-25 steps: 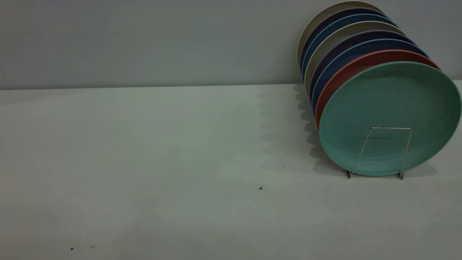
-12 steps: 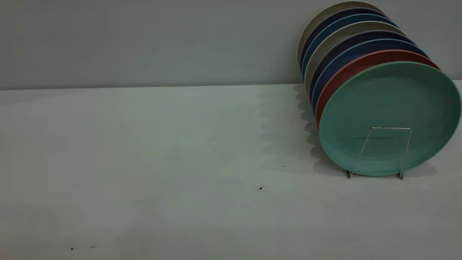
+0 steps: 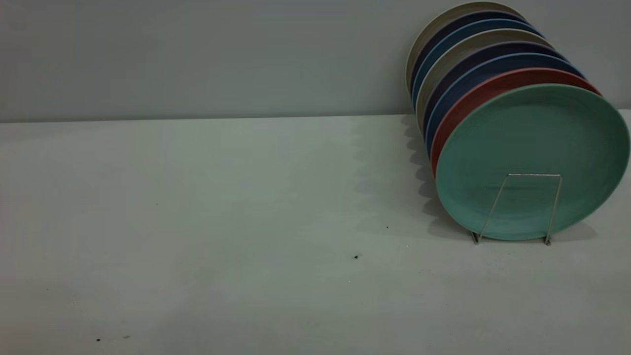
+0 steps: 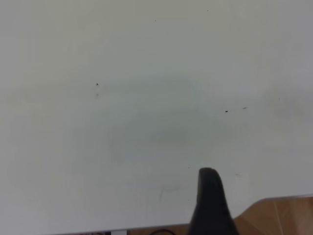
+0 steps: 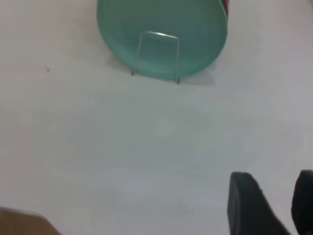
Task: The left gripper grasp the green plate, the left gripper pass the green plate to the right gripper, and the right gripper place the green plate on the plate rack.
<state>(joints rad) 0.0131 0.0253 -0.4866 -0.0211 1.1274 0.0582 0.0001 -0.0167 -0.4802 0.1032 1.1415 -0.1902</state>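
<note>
The green plate (image 3: 532,148) stands upright at the front of the plate rack (image 3: 535,174), leaning behind the front wire loop. The right wrist view also has the green plate (image 5: 161,19) and the rack's loop (image 5: 160,34), some way off from my right gripper (image 5: 274,176). That gripper hangs open over bare table with nothing between its fingers. Of my left gripper (image 4: 209,196) only one black part shows, above bare table near the table's edge. Neither gripper appears in the exterior view.
Behind the green plate stand a salmon-red plate (image 3: 473,96) and several blue, dark and beige plates (image 3: 468,49), all in the same rack at the table's right rear. A wooden floor (image 4: 279,215) shows past the table edge. The wall runs behind the table.
</note>
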